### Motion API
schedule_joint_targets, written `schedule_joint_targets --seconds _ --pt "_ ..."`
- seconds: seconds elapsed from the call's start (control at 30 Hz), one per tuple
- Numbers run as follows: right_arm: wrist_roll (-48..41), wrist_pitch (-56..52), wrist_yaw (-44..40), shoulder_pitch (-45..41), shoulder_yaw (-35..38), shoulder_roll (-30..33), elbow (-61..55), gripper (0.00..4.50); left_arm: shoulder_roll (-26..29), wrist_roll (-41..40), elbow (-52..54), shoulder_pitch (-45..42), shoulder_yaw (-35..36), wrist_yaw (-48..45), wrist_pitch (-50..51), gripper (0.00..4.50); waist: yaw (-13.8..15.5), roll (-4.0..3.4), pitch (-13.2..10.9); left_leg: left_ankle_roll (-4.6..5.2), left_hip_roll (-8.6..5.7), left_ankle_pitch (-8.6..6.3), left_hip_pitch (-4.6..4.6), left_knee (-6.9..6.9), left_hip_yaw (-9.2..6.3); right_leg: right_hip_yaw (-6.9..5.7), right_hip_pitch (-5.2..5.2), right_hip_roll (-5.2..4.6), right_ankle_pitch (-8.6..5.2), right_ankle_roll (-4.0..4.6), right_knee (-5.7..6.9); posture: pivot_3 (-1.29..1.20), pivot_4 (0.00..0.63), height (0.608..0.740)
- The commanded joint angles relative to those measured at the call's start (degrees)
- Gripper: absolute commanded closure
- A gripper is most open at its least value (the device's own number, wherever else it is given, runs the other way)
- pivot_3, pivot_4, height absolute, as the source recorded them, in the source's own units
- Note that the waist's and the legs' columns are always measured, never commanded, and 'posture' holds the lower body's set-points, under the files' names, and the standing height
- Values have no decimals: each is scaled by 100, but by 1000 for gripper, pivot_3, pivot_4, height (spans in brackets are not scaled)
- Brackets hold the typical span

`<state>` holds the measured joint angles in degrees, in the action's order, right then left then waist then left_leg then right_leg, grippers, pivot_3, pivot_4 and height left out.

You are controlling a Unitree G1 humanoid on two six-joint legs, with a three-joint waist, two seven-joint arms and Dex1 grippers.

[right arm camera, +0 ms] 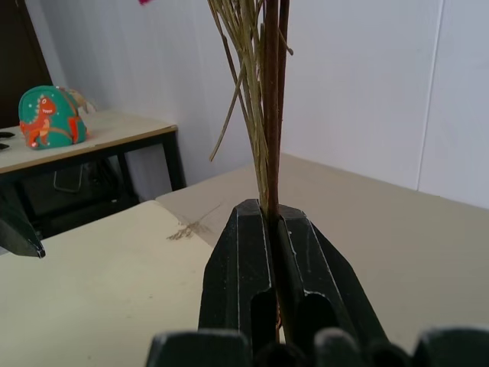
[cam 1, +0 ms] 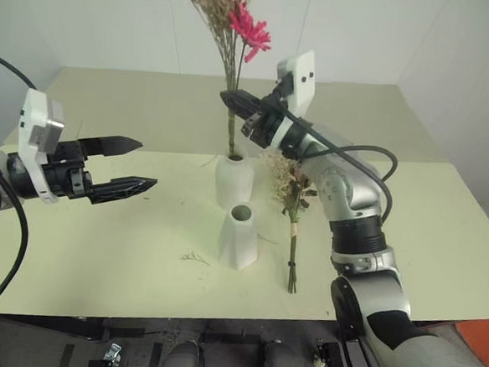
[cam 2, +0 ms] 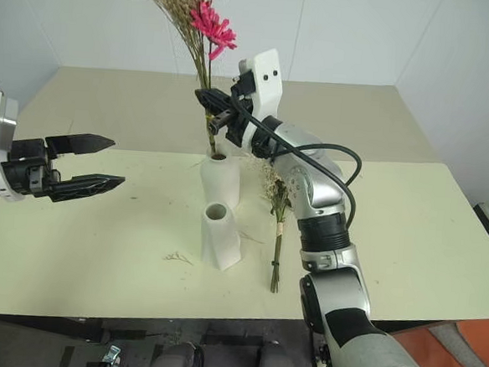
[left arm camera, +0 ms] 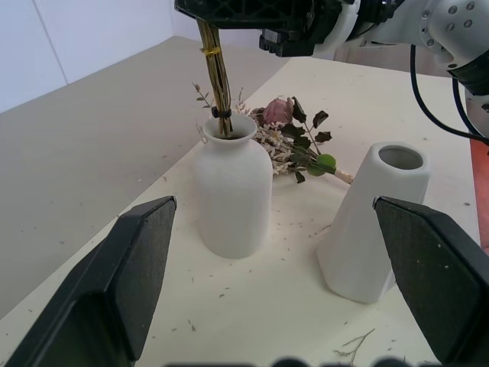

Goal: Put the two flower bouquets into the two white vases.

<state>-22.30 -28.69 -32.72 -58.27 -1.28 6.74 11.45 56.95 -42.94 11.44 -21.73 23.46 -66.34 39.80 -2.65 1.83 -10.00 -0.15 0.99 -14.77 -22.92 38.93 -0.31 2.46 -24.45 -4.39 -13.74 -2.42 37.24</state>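
A: Risk check. R gripper (cam 1: 233, 101) clamped tight on stems of the dried-grass bunch (cam 1: 230, 31), stem ends already down in the neck of the bottle vase (cam 1: 233, 181). Biggest worry?

B: Tipping the vase. Small, light-looking, narrow neck; any sideways pull on stems while clamped levers it over. Angular vase (cam 1: 239, 236) just in front, near touching, so could go domino. Also: bunch tall and top-heavy w/ pink flower (cam 1: 249, 29) up high; if let go before stems seat deep, may lean hard or flop out.

A: Stem damage?

B: Likely enough. Thin, dry, brittle-looking; bits already scattered on the table (cam 1: 96, 265). Hard pinch plus a bend at the rim = snapped stalks.

A: L gripper (cam 1: 130, 168)?

B: Fingers wide apart, holding nothing, hovering well off to the left of both vases. No brace on the vase, so no help if it rocks.

A: Second bouquet?

B: Rose bunch (cam 1: 292, 195) lying flat on table, just right of vases, under R forearm. White sprigs, pale pink rose, green leaves, stems tied, pointing toward the near edge. Could get swept or crushed if the arm drops on retreat.

A: Look of the bunch in hand?

B: Beige grass sprays fanning at top, one bright pink bloom, stems bound w/ yellowish tie just above the vase rim, seen from L wrist. Roughly upright, slight lean. Seed head: can't make out.

A: Angular vase?

B: Empty, upright, matte white, mouth open.
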Motion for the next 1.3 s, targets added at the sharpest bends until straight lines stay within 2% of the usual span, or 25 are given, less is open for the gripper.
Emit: schedule_joint_targets --seconds 0.03,0.3,0.4,0.6,0.77,1.03,1.3 --pt "44 191 -41 68 33 39 -138 4472 119 -92 98 -63 90 -20 -64 0 2 0 0 0 0 0 -1 0 0 0 0 0 0 0 0 0 150 740" --pt "228 330 -106 351 -59 60 -55 4472 166 -84 83 -76 93 -81 -75 0 -1 0 0 0 0 0 0 0 0 0 0 0 0 0 -2 0 150 740" --pt "242 352 -182 442 -90 68 -65 3702 172 -70 58 -104 61 -93 -92 0 -1 0 0 0 0 0 1 -1 0 0 0 0 0 0 -2 0 150 740" --pt "327 353 -238 599 -126 129 -179 1647 175 -49 13 -157 12 -126 -119 0 0 0 0 0 0 0 0 -1 0 0 0 0 0 0 -2 0 150 740" --pt "381 26 -564 814 -332 637 -664 25 170 -41 -27 -211 -58 -163 -139 0 15 0 0 0 -1 0 0 -1 0 0 0 0 0 0 -3 0 150 740" --pt "22 -1513 -643 1148 -219 1696 -2210 25 117 -79 -73 -284 -162 -217 -139 0 17 0 0 0 -1 0 1 0 -2 -2 2 0 0 0 -8 0 150 740" --pt "-655 -3984 -643 831 222 2996 -2720 25 102 -72 -181 -453 -304 -347 -194 0 29 0 0 1 -1 0 1 0 -2 -3 6 0 -1 0 -15 0 150 740"
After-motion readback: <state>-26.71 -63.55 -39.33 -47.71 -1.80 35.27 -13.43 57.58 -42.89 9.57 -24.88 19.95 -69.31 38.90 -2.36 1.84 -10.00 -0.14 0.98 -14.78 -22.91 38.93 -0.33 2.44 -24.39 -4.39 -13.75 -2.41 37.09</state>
